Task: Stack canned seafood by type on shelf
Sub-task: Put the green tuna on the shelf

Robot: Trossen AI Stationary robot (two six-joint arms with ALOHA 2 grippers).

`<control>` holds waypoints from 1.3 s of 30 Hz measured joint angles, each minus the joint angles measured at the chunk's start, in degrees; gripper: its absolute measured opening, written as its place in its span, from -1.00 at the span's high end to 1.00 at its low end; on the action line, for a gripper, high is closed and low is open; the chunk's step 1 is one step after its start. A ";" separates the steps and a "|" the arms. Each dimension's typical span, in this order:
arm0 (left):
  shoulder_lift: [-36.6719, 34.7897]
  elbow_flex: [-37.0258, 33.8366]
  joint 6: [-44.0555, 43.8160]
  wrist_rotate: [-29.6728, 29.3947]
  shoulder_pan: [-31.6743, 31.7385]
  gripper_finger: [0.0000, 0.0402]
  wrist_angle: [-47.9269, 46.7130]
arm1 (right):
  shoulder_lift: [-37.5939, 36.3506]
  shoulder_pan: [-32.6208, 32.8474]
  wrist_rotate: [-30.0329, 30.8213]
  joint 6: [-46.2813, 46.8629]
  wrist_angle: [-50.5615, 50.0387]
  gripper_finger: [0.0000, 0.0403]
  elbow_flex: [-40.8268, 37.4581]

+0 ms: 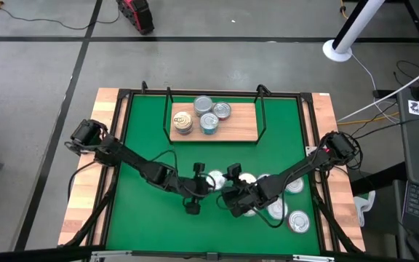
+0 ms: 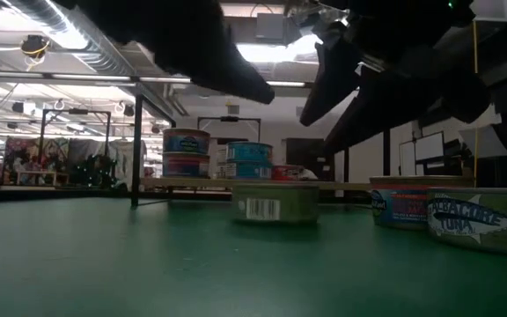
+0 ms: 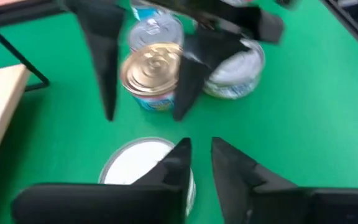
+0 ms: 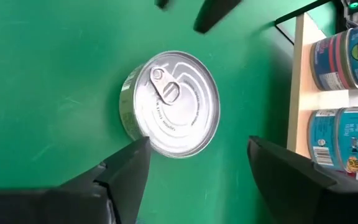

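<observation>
A flat tin with a silvery pull-tab lid and olive-green side [image 4: 173,102] stands on the green mat [image 1: 151,131], between my two grippers; it also shows in the high view [image 1: 213,180] and the low view [image 2: 275,201]. My right gripper [image 4: 197,165] is partly open on its right, fingers short of the tin. My left gripper [image 3: 202,149] hovers at its left with only a narrow gap between the fingers, and holds nothing. The light-wood shelf [image 1: 246,129] at the far middle carries several tins [image 1: 204,116]. A gold-lidded tin [image 3: 154,71] stands behind my right gripper's fingers.
Several more tins [image 1: 286,207] stand on the mat at the near right, under and beside my right arm; two show at the low view's right [image 2: 478,220]. Black wire uprights [image 1: 262,109] frame the shelf. The mat's left half is bare.
</observation>
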 joint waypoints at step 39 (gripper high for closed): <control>8.02 0.09 23.63 -6.84 1.11 0.59 -10.38 | -0.02 0.04 -7.27 -0.09 3.63 -0.33 0.04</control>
